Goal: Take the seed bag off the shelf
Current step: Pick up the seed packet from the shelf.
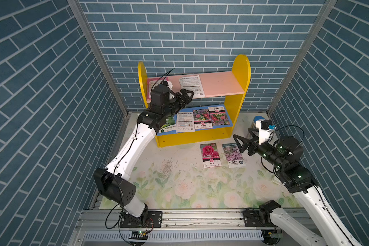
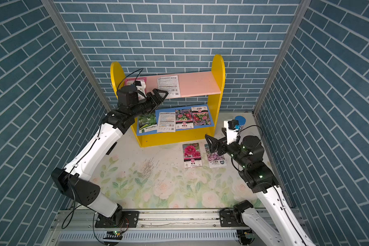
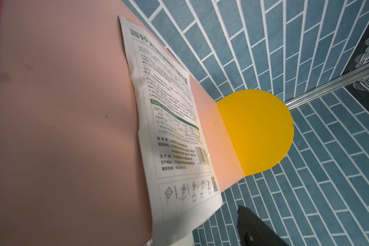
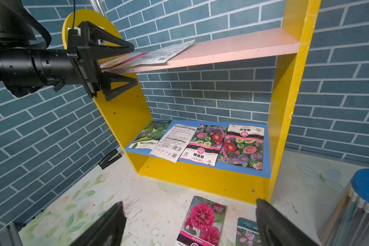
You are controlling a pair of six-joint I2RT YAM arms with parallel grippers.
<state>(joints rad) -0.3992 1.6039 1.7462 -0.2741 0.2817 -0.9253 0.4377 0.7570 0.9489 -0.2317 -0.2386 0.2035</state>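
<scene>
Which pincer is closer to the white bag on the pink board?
Left. The left pincer straddles the pink board's front edge, right at the white bag's corner. The right pincer hangs high over the table, well away from it.

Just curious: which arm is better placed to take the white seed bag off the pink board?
Left. The left gripper sits at the pink upper board's front edge, jaws open above and below it, beside the white seed bag. The right gripper hovers open high over the table.
</scene>
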